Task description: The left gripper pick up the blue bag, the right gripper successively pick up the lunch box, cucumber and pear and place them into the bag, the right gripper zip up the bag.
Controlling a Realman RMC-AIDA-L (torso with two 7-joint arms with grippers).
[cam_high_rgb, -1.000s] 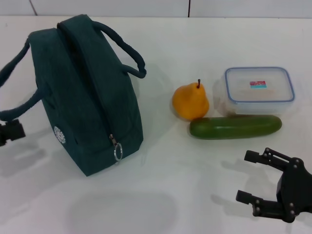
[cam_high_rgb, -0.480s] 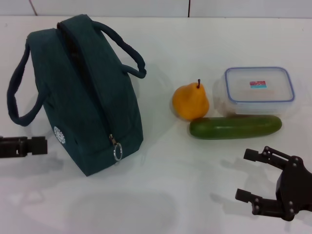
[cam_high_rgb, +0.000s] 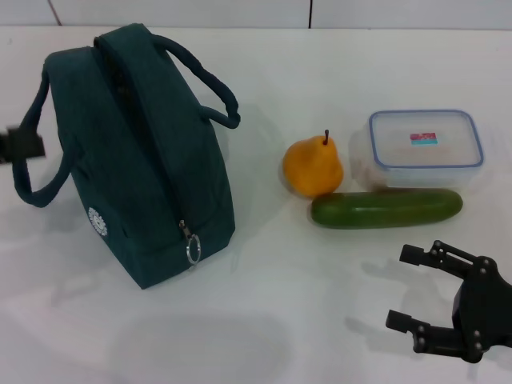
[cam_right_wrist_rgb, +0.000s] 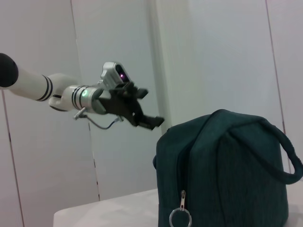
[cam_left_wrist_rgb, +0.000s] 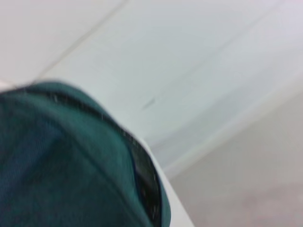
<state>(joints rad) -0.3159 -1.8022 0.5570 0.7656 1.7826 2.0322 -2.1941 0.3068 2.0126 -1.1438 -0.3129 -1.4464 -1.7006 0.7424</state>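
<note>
**Two grippers, bag not yet held**

Nearest, right gripper idles with fingers spread by the tabletop's near right corner. Beyond it lie cucumber, pear and lunch box. Blue bag stands upright, zipped, left. Left gripper, fingers parted, has risen to handle height; pickup is likely imminent.

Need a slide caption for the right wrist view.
Left gripper, fingers open, hovering in the air beside the upright blue bag.
</note>
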